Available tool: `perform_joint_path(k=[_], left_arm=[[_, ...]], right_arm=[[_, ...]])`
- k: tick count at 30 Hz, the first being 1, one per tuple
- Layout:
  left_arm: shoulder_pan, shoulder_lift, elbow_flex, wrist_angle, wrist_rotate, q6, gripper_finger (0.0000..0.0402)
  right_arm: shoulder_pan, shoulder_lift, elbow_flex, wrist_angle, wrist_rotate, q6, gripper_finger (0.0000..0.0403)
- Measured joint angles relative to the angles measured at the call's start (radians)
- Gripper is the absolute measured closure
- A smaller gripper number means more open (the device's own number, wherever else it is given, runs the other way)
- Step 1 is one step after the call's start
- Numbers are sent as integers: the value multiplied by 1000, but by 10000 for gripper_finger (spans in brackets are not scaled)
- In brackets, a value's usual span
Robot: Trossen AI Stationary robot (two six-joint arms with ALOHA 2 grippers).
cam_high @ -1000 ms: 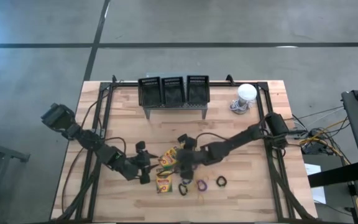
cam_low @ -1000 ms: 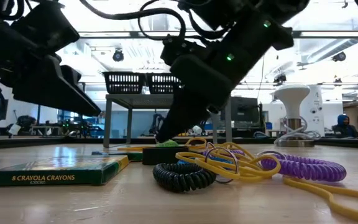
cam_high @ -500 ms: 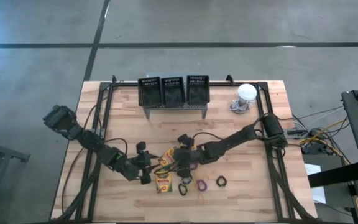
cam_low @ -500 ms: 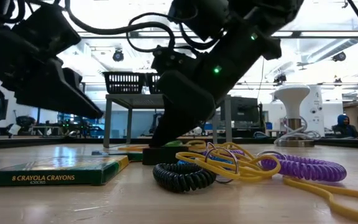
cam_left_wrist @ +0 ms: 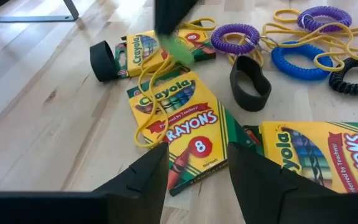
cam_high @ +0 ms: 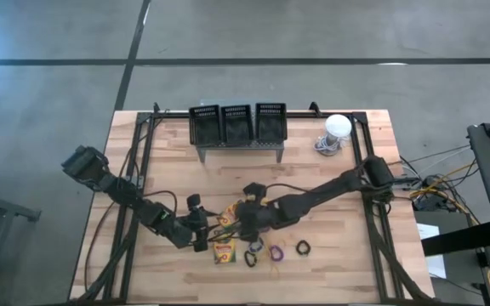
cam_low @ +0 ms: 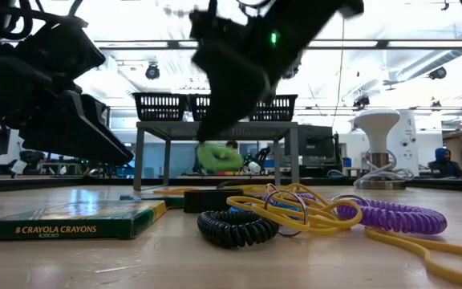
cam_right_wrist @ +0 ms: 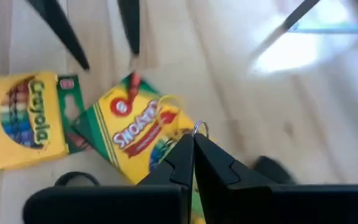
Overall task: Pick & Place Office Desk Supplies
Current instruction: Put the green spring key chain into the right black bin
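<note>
One green loop (cam_low: pixel 219 156) hangs above the bench (cam_low: pixel 175 257), grasped by the clenched right pincer (cam_right_wrist: pixel 193 144) at frame centre. Below lie crayon boxes (cam_left_wrist: pixel 185 127), yellow rubber bands (cam_low: pixel 311 210) and a purple loop (cam_low: pixel 399 217). The left pincer (cam_left_wrist: pixel 197 163) hovers released beside them.

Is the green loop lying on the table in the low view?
No, the green loop hangs clear above the table, under the shut right gripper that has lifted it.
</note>
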Motion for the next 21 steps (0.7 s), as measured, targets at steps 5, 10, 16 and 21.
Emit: perform_joint_path(k=[5, 10, 16, 21], left_arm=[[0, 0, 0, -3, 0, 0, 234], [0, 0, 0, -2, -1, 0, 234], [0, 0, 0, 0, -8, 0, 234], [-1, 0, 0, -1, -8, -4, 234]], right_arm=[[8, -57, 51, -43, 112, -74, 395], [-53, -140, 97, 12, 251, -248, 395], [-249, -176, 141, 86, 257, -408, 395], [-409, -209, 142, -7, 289, -328, 395]])
